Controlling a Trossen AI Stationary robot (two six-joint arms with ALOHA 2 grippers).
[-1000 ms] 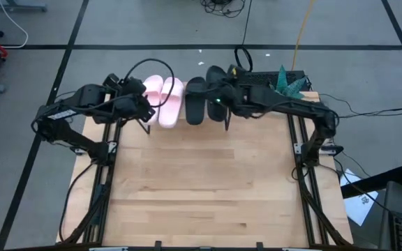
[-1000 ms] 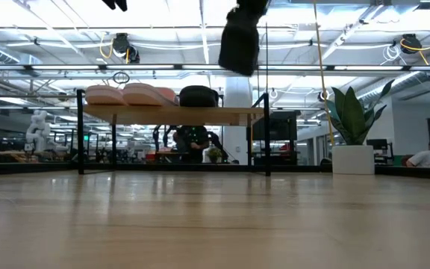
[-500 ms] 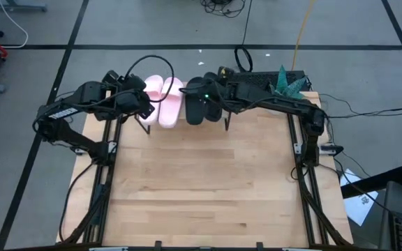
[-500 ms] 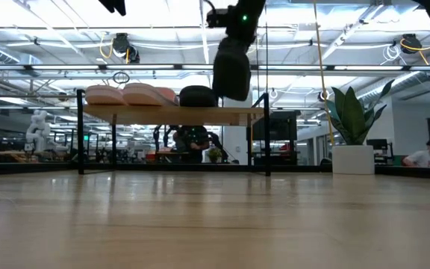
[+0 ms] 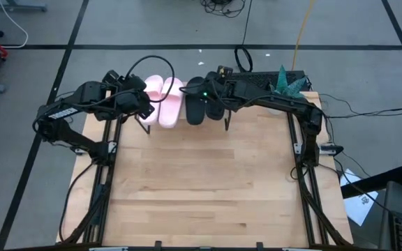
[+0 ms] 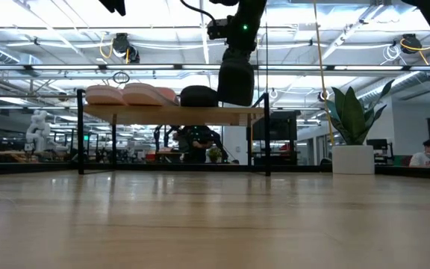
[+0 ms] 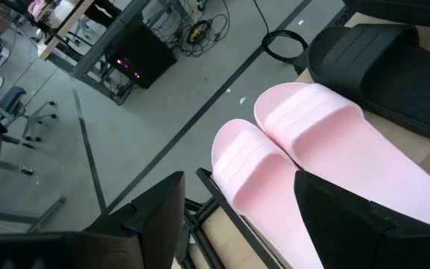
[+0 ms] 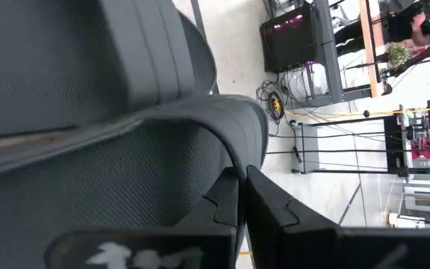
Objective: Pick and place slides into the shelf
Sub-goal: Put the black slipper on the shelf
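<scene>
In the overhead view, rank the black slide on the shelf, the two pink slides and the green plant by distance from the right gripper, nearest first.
From the right gripper:
1. Black slide, directly beside it on the shelf.
2. Inner pink slide, next over.
3. Outer pink slide, beside the left gripper.
4. Green plant, opposite side, at the table's far edge.

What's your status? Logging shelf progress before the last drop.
Right gripper shut on last black slide, just above shelf. Left gripper open beside pink pair. First black slide already shelved. Nothing blocking.
</scene>
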